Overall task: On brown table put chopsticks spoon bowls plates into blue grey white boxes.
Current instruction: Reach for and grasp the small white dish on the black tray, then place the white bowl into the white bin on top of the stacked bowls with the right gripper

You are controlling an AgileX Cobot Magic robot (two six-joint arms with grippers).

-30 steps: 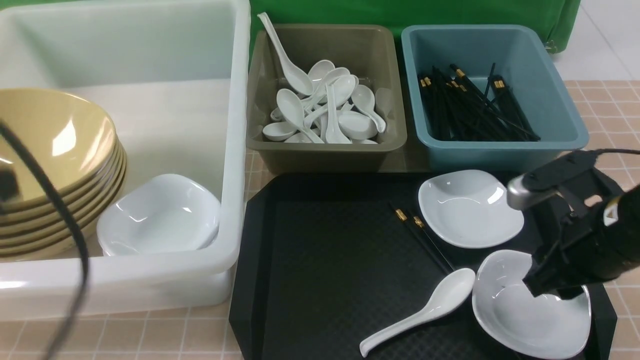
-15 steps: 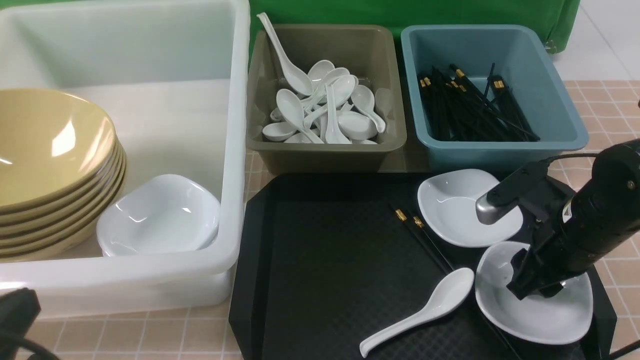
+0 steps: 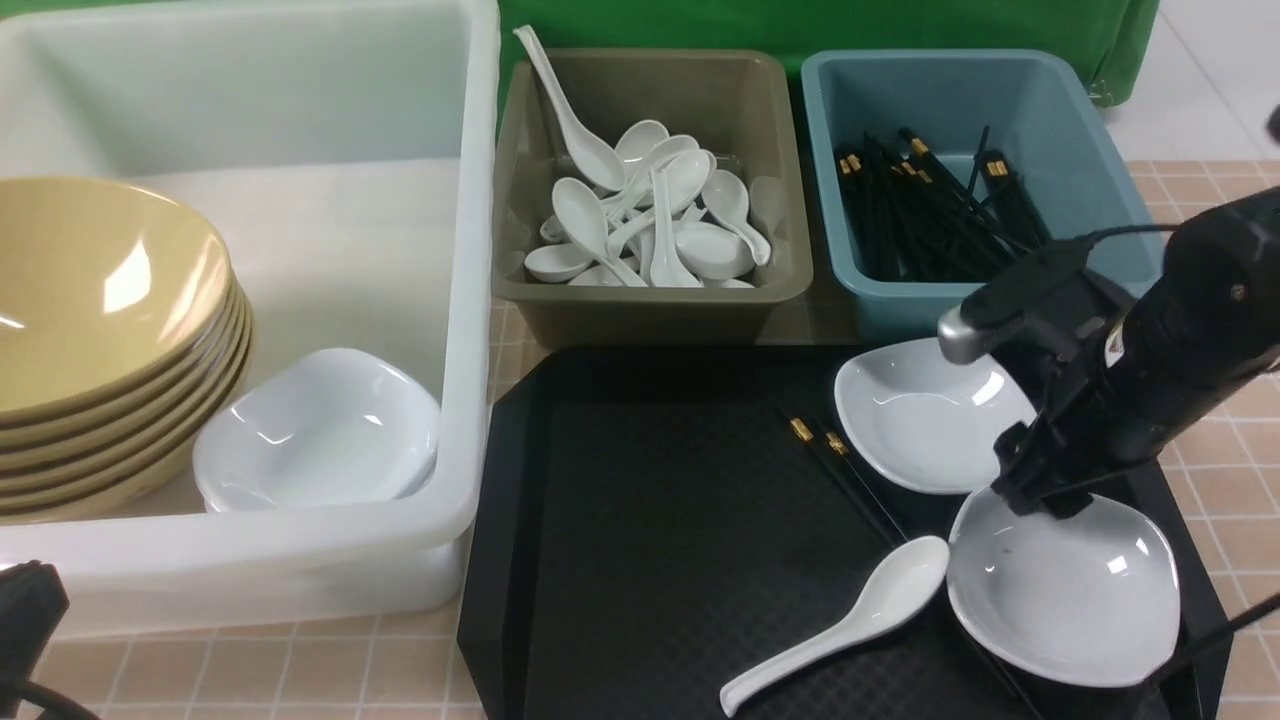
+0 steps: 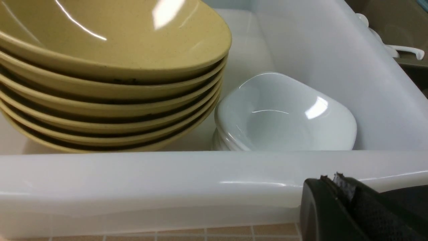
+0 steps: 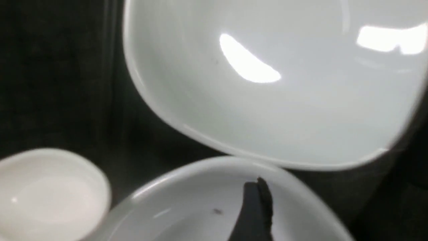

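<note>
On the black tray [image 3: 650,520] lie a pair of black chopsticks [image 3: 840,470], a white spoon [image 3: 850,620] and two white plates. My right gripper [image 3: 1040,495] is open at the far rim of the near plate [image 3: 1080,600]. One finger [image 5: 255,207] shows inside that plate [image 5: 187,207]. The other plate [image 3: 920,415] lies just beyond it. Yellow bowls [image 3: 100,320] and stacked plates [image 3: 320,430] sit in the white box [image 3: 470,300]. My left gripper [image 4: 334,179] is shut and empty, outside that box's near wall [image 4: 150,177].
The olive-grey box [image 3: 650,310] holds several spoons. The blue box [image 3: 830,150] holds several chopsticks. Both stand behind the tray on the brown table [image 3: 1220,200]. The right arm's cable runs over the blue box's near right corner.
My right gripper has moved from over the near plate's middle back to its far rim and opened wider. The left arm has dropped out of the front view to the bottom left corner.
</note>
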